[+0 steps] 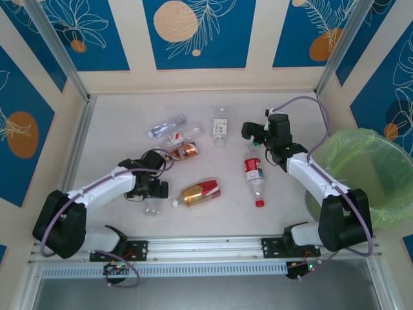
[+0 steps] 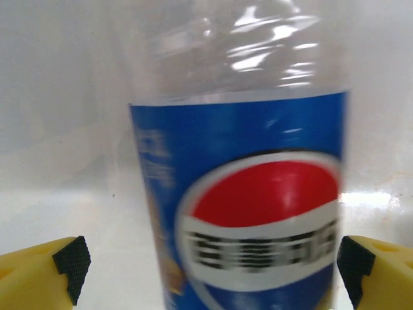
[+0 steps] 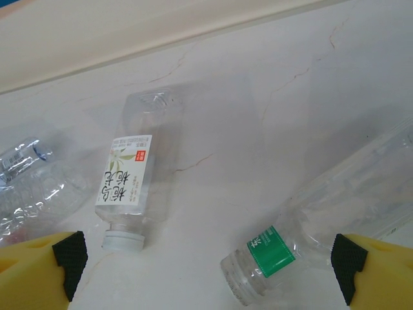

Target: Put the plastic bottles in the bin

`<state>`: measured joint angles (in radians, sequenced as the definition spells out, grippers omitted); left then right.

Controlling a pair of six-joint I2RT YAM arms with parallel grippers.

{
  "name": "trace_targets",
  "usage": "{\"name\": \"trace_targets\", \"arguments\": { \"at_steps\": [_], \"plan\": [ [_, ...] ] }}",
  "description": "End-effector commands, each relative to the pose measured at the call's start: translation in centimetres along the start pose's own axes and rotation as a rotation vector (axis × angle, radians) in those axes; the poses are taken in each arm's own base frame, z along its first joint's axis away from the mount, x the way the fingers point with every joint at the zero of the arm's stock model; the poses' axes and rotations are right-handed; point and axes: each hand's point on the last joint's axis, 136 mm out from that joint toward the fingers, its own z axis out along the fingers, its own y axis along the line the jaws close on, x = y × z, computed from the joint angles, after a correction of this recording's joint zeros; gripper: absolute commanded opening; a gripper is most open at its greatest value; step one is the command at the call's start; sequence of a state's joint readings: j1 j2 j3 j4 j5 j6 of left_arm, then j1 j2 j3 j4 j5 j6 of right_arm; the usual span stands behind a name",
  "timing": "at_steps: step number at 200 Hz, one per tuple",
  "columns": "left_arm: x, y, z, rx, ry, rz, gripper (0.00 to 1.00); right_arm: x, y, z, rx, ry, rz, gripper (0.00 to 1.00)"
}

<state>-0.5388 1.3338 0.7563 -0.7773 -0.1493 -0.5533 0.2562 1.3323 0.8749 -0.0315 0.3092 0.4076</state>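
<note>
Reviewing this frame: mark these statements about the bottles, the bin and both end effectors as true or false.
1. The bin stands at the far right of the top view. True.
2. The left end effector is shut and empty. False: it is open, with a blue-labelled bottle between its two sides.
3. The right end effector is open. True.
4. The white-labelled bottle stands upright. False: it lies on its side.
5. A red-capped bottle lies flat, outside the bin. True.
</note>
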Motion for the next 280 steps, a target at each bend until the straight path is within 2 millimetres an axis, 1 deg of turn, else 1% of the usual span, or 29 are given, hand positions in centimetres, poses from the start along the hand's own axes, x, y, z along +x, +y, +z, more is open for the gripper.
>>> {"name": "trace_targets", "arguments": {
  "at_steps": [1, 13, 43, 71, 115, 144, 176, 200, 212, 232, 259, 280],
  "plan": [
    [0.9, 0.0, 1.4, 0.003, 0.043, -0.034, 0.99, -1.3, 0.4, -0.2, 0.008, -0.025, -0.022, 0.99],
    [1.0, -0.3, 1.7, 0.021, 0.039, -0.044, 0.97, -1.4, 0.4, -0.2, 0.010, -0.023, -0.025, 0.99],
    [0.9, -1.9, 2.2, 0.115, 0.022, -0.047, 0.87, -1.1, 0.2, -0.3, 0.020, -0.015, -0.023, 0.99],
    [1.3, -1.3, 2.3, 0.098, 0.020, -0.039, 0.75, -0.9, 0.1, -0.3, 0.031, -0.006, -0.027, 0.99],
    [1.0, -0.2, 1.4, 0.050, -0.026, 0.003, 0.66, -1.2, 0.2, -0.6, 0.033, -0.013, -0.014, 0.99],
    [0.6, -0.5, 0.6, 0.079, -0.060, 0.023, 0.60, -1.2, 0.4, -0.7, 0.026, -0.012, -0.004, 0.99],
    [-0.3, -0.6, -1.0, 0.089, -0.106, 0.029, 0.59, -1.3, 0.7, -1.2, 0.003, -0.022, 0.015, 0.99],
    [-1.3, -1.8, -3.0, 0.138, -0.170, 0.094, 0.59, -1.3, 1.6, -1.8, -0.051, -0.022, 0.043, 0.99],
    [-2.1, -2.6, -4.1, 0.173, -0.220, 0.129, 0.59, -1.3, 2.4, -2.1, -0.097, -0.010, 0.050, 0.99],
    [-3.6, -4.6, -6.1, 0.262, -0.315, 0.165, 0.59, -1.3, 4.2, -2.9, -0.191, 0.023, 0.071, 0.99],
    [-5.6, -8.0, -8.8, 0.404, -0.428, 0.223, 0.59, -1.0, 6.7, -4.0, -0.329, 0.079, 0.102, 0.99],
    [-6.1, -12.2, -11.1, 0.606, -0.470, 0.320, 0.60, -0.8, 9.3, -5.2, -0.473, 0.165, 0.125, 1.00]
  ]
}}
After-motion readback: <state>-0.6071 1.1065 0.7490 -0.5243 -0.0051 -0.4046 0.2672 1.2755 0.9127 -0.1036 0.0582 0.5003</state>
